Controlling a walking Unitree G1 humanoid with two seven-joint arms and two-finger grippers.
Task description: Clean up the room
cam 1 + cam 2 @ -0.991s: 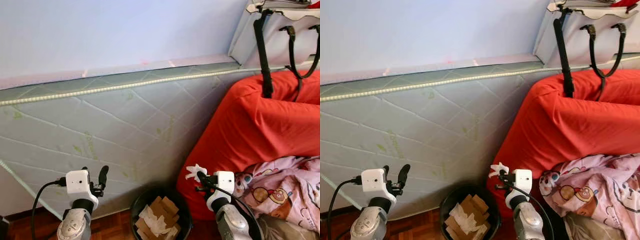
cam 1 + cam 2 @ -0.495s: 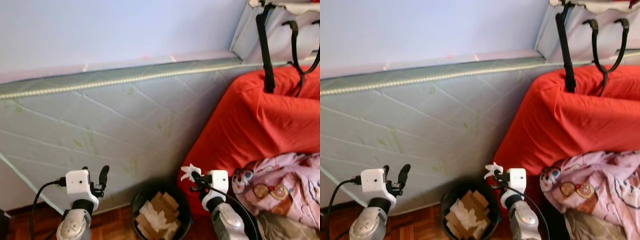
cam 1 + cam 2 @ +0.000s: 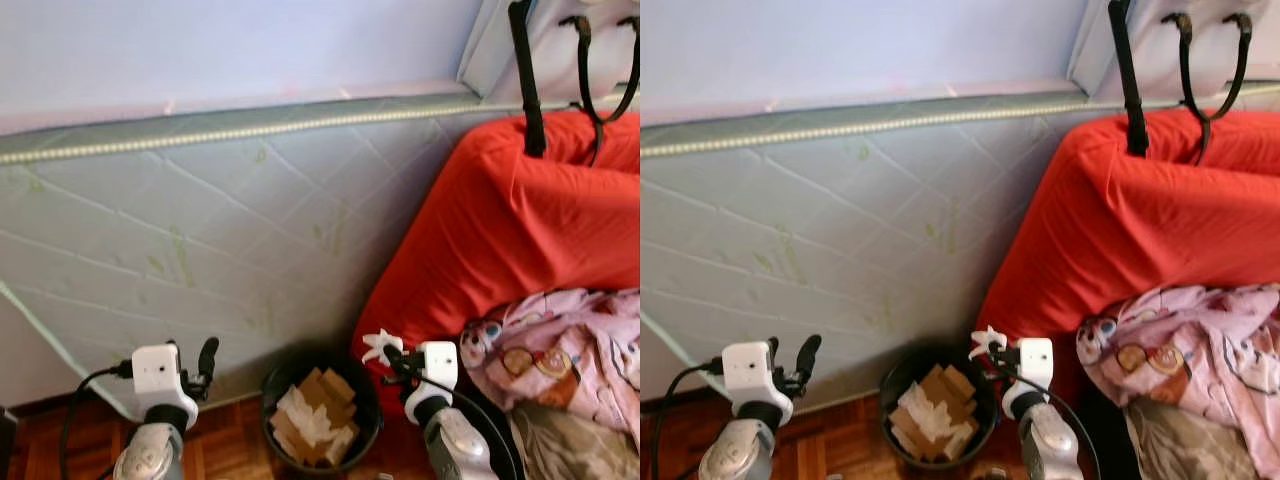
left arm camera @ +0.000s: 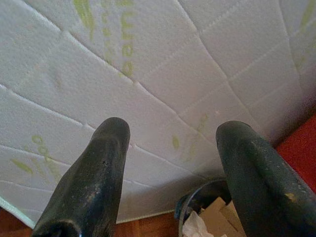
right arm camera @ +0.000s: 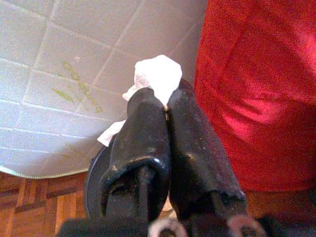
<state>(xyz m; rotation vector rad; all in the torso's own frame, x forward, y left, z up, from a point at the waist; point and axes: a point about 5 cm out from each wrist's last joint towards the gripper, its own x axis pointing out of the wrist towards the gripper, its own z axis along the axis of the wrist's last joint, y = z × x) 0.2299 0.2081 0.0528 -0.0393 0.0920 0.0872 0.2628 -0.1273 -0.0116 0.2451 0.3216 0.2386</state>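
Right gripper (image 3: 392, 355): fingers pressed together, pinching white tissue (image 5: 159, 74), held just right of and above bin (image 3: 368, 400) rim | left gripper (image 3: 203, 358): fingers spread wide, empty, left of bin | bin holding cardboard (image 3: 325, 395), against mattress (image 3: 250, 240)

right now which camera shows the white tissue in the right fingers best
The right wrist view: the tissue sits large and sharp, pinched between the shut fingers of the right gripper. Both eye views show it as a small white tuft at the fingertips, beside the bin. The left wrist view looks at the mattress.
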